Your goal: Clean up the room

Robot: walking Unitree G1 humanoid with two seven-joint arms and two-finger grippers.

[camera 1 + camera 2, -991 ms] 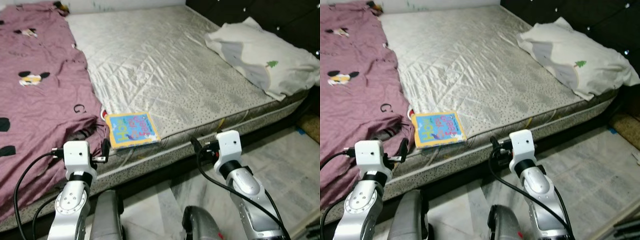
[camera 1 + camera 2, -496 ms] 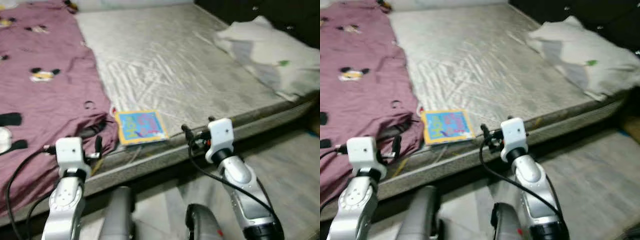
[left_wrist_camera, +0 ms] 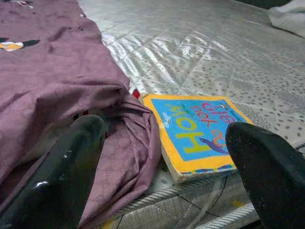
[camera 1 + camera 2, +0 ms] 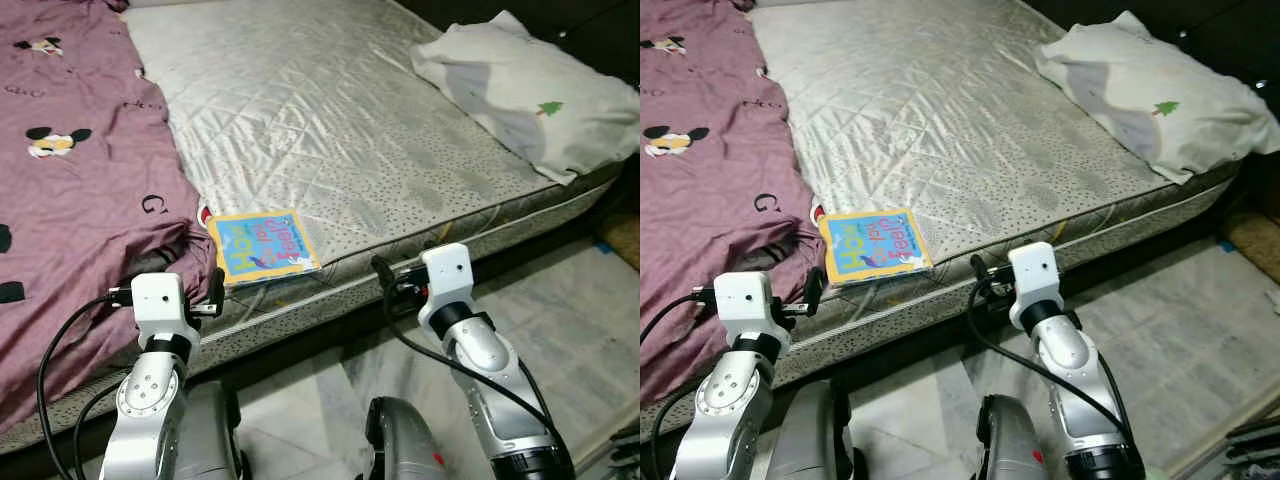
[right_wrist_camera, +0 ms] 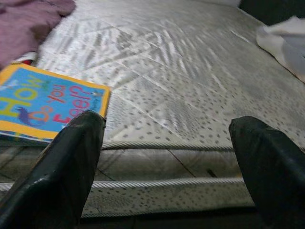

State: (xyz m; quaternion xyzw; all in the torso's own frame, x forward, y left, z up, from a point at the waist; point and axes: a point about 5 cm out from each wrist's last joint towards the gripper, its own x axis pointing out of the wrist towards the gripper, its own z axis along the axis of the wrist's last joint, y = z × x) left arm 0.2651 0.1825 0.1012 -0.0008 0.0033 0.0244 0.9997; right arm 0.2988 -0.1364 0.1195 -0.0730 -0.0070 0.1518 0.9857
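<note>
Book (image 4: 262,245) lying flat at mattress (image 4: 330,130) edge, 12 o'clock of L gripper (image 3: 162,157), blanket (image 4: 70,190) touching at 9. Both grippers spread wide, holding nothing; R gripper (image 5: 167,162) hovering at bed edge. Judging: bringing L fwd, sliding one finger under overhanging corner, avoiding blanket
</note>
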